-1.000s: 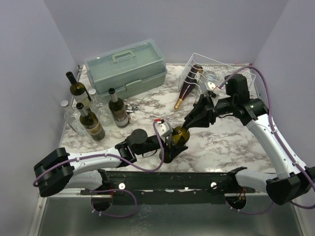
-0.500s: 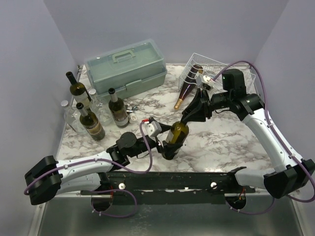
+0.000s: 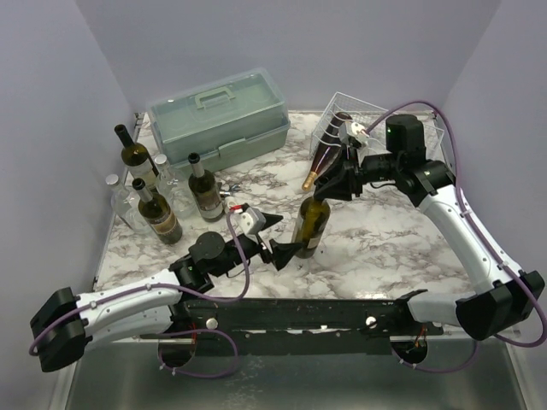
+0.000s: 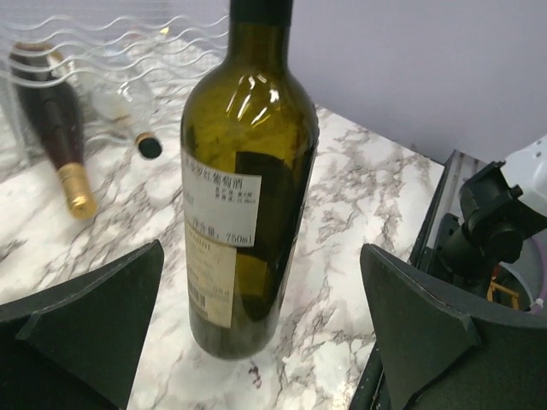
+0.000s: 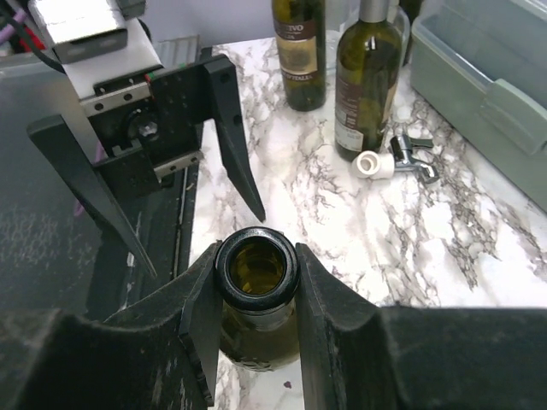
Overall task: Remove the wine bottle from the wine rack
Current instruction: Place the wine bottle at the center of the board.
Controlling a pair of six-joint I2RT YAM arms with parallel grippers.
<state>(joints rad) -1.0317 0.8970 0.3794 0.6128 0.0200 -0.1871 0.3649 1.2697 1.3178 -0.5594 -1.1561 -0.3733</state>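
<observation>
A green wine bottle (image 3: 309,226) with a pale label is held upright above the marble table, off the white wire wine rack (image 3: 385,120). My right gripper (image 3: 328,190) is shut on its neck from the side; in the right wrist view the jaws press both sides of the open mouth (image 5: 256,269). My left gripper (image 3: 280,237) is open just left of the bottle's base, not touching it. In the left wrist view the bottle (image 4: 248,196) is between and beyond the spread fingers (image 4: 81,329). A dark bottle with a gold neck (image 3: 323,156) lies in the rack.
A grey-green toolbox (image 3: 218,115) stands at the back. Several upright bottles (image 3: 158,209) cluster at the left. A small metal stopper (image 5: 395,162) lies on the table near them. A clear bottle with a black cap (image 4: 128,128) lies in the rack.
The green bottle has gone from tilted to upright. My left gripper has let go of its base, opened and drawn back left. My right gripper moved sideways with the neck.
</observation>
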